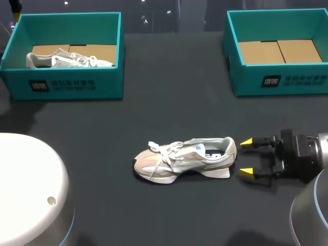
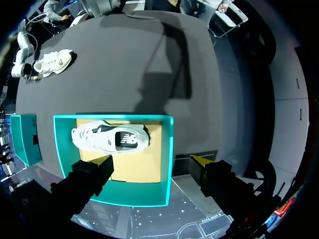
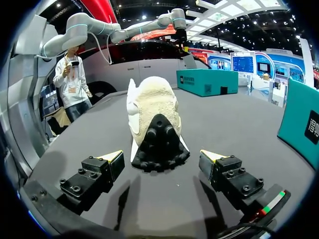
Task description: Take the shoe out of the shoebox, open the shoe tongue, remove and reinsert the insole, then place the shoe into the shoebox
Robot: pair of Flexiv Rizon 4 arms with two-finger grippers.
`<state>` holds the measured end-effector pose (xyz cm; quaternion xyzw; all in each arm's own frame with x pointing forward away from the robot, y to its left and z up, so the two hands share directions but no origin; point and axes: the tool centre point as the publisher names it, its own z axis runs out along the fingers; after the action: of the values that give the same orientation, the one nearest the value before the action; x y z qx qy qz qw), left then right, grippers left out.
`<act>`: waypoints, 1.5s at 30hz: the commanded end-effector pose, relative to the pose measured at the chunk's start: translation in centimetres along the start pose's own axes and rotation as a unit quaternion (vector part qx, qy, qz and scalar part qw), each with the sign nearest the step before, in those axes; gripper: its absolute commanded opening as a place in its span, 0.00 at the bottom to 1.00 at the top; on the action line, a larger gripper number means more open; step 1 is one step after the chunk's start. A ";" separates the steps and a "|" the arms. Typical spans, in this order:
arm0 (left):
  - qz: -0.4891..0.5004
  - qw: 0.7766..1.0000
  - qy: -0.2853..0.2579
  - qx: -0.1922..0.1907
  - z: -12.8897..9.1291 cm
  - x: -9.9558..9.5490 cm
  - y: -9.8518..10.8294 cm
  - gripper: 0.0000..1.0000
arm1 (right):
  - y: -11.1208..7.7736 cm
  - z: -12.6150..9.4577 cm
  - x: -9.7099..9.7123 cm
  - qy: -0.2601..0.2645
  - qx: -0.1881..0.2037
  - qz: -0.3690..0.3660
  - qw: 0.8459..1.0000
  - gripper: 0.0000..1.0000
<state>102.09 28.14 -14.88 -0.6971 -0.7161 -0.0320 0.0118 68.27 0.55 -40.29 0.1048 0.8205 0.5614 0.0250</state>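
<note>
A beige and grey shoe (image 1: 184, 158) rests on its sole in the middle of the dark table, toe to the left. My right gripper (image 1: 247, 157) stands open just right of its heel, not touching. In the right wrist view the shoe (image 3: 152, 99) lies heel-first ahead of the open right gripper (image 3: 162, 155). A second shoe (image 1: 69, 59) rests inside the left teal shoebox (image 1: 66, 87). My left gripper (image 2: 152, 159) hangs open high above that shoebox (image 2: 169, 149), with the second shoe (image 2: 109, 138) below it. The right teal shoebox (image 1: 277, 82) holds no shoe.
The white base of my left arm (image 1: 25, 189) fills the near left corner. My right arm's base (image 1: 310, 215) sits at the near right. Both boxes stand along the far edge, with dark tabletop between them.
</note>
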 end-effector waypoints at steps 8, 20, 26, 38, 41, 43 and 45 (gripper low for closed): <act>0.000 1.000 0.001 -0.001 0.0 0.0 -0.1 1.00 | 0.8 2.1 0.2 -0.001 0.001 -0.009 1.000 1.00; 0.000 1.000 0.001 -0.001 0.0 0.0 -0.1 1.00 | 1.3 4.0 0.4 0.011 -0.003 -0.014 1.000 1.00; 0.000 1.000 0.001 -0.001 0.0 0.0 -0.1 1.00 | 1.5 4.7 0.4 0.012 -0.001 -0.017 1.000 1.00; 0.000 1.000 0.001 -0.001 0.0 0.0 -0.1 1.00 | 1.6 6.1 0.6 0.017 0.001 -0.019 1.000 1.00; 0.000 1.000 0.001 -0.001 0.0 0.0 -0.1 1.00 | 1.5 6.3 0.6 0.018 0.001 -0.018 1.000 1.00; 0.000 1.000 0.001 -0.001 0.0 0.0 -0.1 1.00 | 1.5 6.5 0.6 0.019 0.002 -0.017 1.000 1.00; 0.000 1.000 0.001 -0.001 0.0 0.0 -0.1 1.00 | 1.5 6.6 0.7 0.019 0.002 -0.017 1.000 1.00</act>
<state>102.09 28.14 -14.88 -0.6971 -0.7161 -0.0320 0.0117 68.82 6.87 -41.10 0.0791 0.8224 0.5630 0.0188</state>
